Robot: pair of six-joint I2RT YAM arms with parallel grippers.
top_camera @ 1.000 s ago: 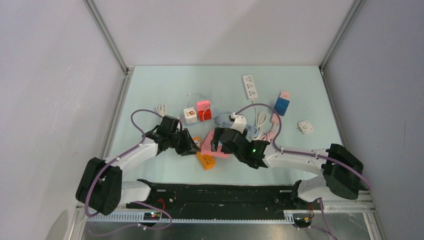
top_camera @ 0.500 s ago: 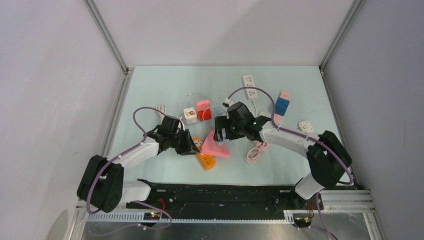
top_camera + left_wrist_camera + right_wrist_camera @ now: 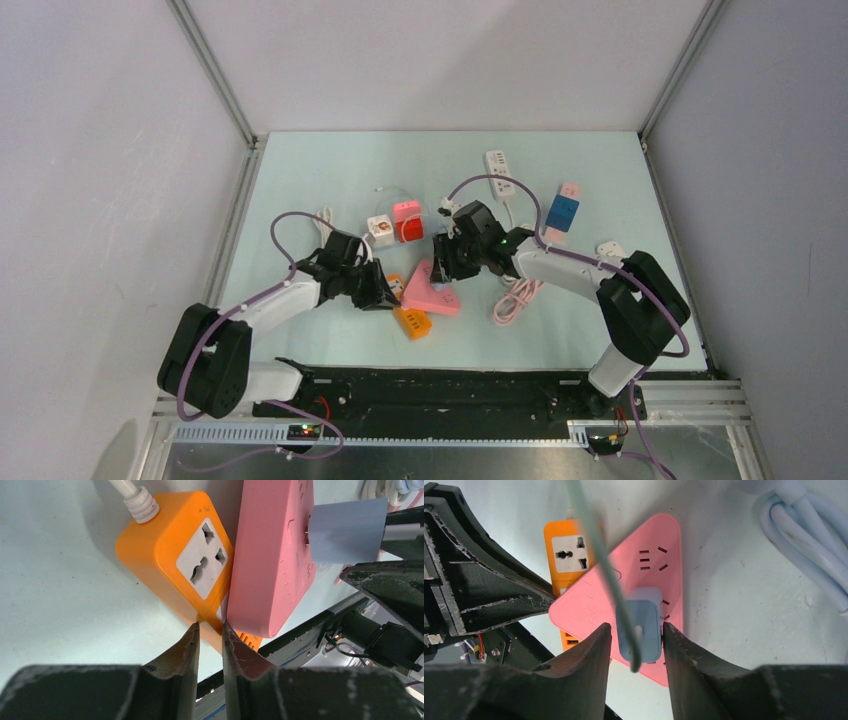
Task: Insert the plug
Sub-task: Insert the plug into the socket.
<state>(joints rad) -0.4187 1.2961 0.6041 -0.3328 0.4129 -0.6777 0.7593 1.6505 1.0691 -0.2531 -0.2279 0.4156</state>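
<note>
A pink triangular power strip (image 3: 432, 293) (image 3: 644, 580) lies mid-table, overlapping an orange power strip (image 3: 412, 321) (image 3: 170, 565). A light blue plug (image 3: 650, 630) (image 3: 345, 530) stands on the pink strip's face with its prongs at the slots, its pale cable running up out of the right wrist view. My right gripper (image 3: 447, 262) (image 3: 636, 627) comes down from above and is closing on the plug's two sides. My left gripper (image 3: 388, 292) (image 3: 210, 626) sits low at the seam between the two strips. Its narrow jaws rest against the orange strip's edge.
A white power strip (image 3: 498, 172) lies at the back, a blue and pink cube (image 3: 565, 210) and a white adapter (image 3: 610, 253) to the right. Red, pink and white cubes (image 3: 400, 225) sit behind the strips. A pink coiled cable (image 3: 515, 298) lies right of the pink strip.
The right gripper turned above the pink strip, and its jaws began closing in from wide open onto the plug. The left gripper narrowed slightly and stayed put.
</note>
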